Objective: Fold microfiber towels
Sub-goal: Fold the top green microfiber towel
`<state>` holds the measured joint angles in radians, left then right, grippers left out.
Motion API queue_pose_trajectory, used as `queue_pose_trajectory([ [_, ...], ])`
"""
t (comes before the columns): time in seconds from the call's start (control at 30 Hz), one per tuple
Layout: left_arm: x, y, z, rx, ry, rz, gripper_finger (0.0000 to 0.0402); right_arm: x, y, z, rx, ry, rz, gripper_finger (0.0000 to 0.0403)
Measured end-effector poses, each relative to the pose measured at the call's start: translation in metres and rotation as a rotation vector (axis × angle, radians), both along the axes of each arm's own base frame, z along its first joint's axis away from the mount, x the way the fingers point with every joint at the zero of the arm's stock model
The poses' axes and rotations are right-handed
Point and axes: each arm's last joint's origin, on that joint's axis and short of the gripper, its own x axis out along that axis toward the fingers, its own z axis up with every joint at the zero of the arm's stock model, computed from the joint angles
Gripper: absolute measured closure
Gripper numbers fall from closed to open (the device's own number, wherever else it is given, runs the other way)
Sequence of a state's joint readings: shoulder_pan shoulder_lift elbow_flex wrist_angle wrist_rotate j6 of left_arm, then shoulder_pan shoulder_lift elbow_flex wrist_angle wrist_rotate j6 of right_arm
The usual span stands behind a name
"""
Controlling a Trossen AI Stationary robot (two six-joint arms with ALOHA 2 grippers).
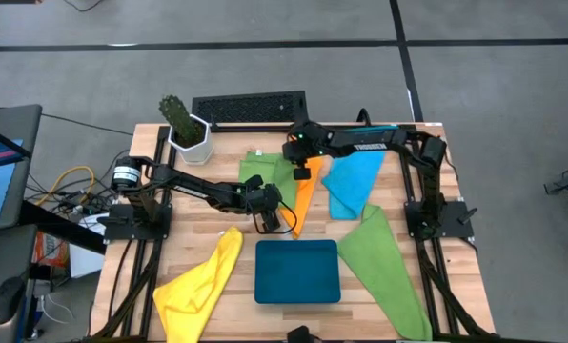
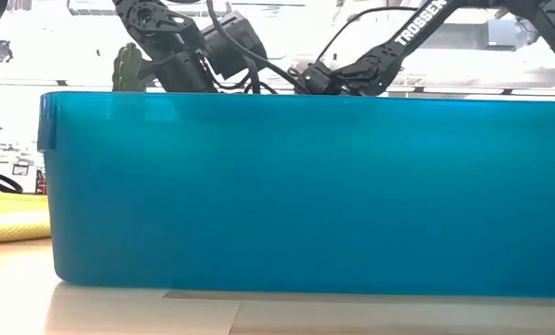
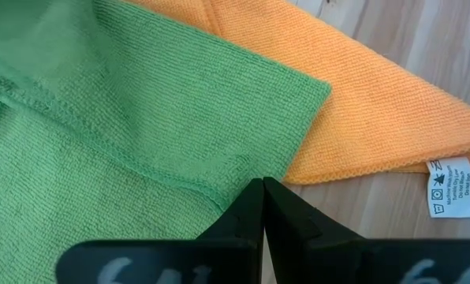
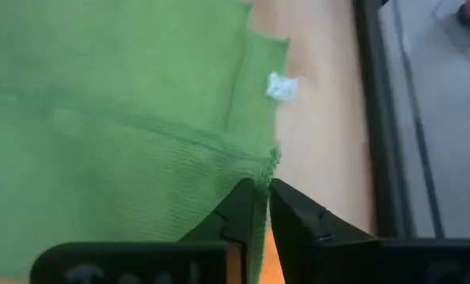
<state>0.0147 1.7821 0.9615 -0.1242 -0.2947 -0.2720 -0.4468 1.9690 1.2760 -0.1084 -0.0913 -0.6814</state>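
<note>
Left end effector pinched tight on green towel over orange towel; right end effector clamping the green's far edge.

Green towel over orange towel, tool pinching green edge.

You have 5 towels spread flat or rumpled on the counter: a green towel at the back overlapping the narrow orange towel, a sky-blue towel beside them, a second green towel front right, and a crumpled yellow towel front left.
</note>
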Motion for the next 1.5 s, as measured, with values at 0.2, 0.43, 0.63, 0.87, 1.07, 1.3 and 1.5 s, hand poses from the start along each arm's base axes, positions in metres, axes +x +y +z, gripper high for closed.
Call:
queue_pose_trajectory([
  [0.2, 0.000, 0.000, 0.000, -0.002, -0.002, 0.003, 0.0401, 0.002, -0.013, 0.012, -0.013, -0.051, -0.015, 0.0335],
  [0.43, 0.000, 0.000, 0.000, -0.003, -0.002, 0.004, 0.0401, 0.003, -0.014, 0.014, 0.010, -0.077, 0.014, 0.0333],
  [0.63, 0.000, 0.000, 0.000, -0.002, -0.002, 0.003, 0.0402, 0.002, -0.014, 0.013, 0.005, -0.063, 0.001, 0.0300],
  [0.87, -0.001, 0.000, 0.002, -0.003, 0.001, 0.003, 0.0401, 0.004, -0.017, 0.034, -0.019, -0.118, -0.074, 0.0217],
  [1.07, -0.003, 0.000, 0.006, -0.001, 0.010, 0.002, 0.0401, -0.002, -0.025, 0.069, 0.022, -0.223, -0.155, 0.0167],
  [1.3, -0.020, 0.000, 0.039, 0.000, 0.057, 0.048, 0.0401, -0.021, -0.013, 0.057, 0.555, -0.214, -0.106, 0.0182],
  [1.5, -0.063, 0.004, 0.095, 0.117, -0.221, 0.183, 0.0402, -0.022, 0.022, 0.016, 0.677, -0.180, -0.066, 0.0230],
])
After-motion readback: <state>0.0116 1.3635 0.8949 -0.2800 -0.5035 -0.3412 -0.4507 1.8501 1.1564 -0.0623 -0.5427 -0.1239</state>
